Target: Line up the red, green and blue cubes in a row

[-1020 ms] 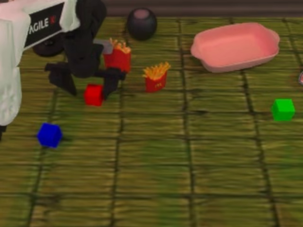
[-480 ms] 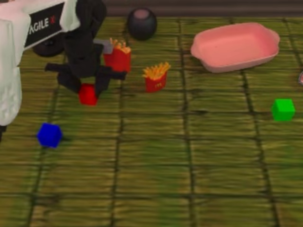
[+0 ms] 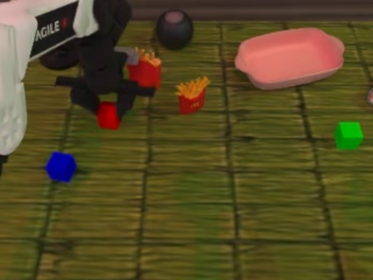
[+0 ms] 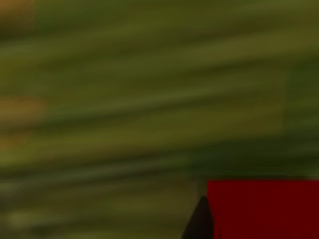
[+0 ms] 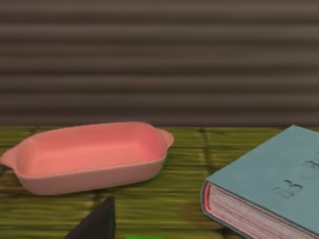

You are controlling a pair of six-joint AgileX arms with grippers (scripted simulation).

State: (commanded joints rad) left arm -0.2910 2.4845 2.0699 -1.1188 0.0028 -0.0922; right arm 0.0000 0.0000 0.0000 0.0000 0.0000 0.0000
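Observation:
The red cube (image 3: 108,114) is at the left rear of the mat, and my left gripper (image 3: 108,111) is shut on it from above. In the left wrist view the red cube (image 4: 264,209) fills the corner beside one dark fingertip (image 4: 199,221). The blue cube (image 3: 60,166) rests on the mat nearer the front, left of the red one. The green cube (image 3: 348,135) is far off at the right side. My right arm is out of the top view; its gripper (image 5: 142,231) is open, with a sliver of the green cube (image 5: 143,237) just below it.
Two red fries cartons (image 3: 145,69) (image 3: 191,96) stand right of the left gripper. A black round object (image 3: 174,29) is at the rear. A pink baking dish (image 3: 288,57) lies at the rear right, and a light blue book (image 5: 269,189) lies beside it.
The left gripper's fingers have closed from either side onto the red cube, which shifted slightly left. The blue and green cubes have not moved.

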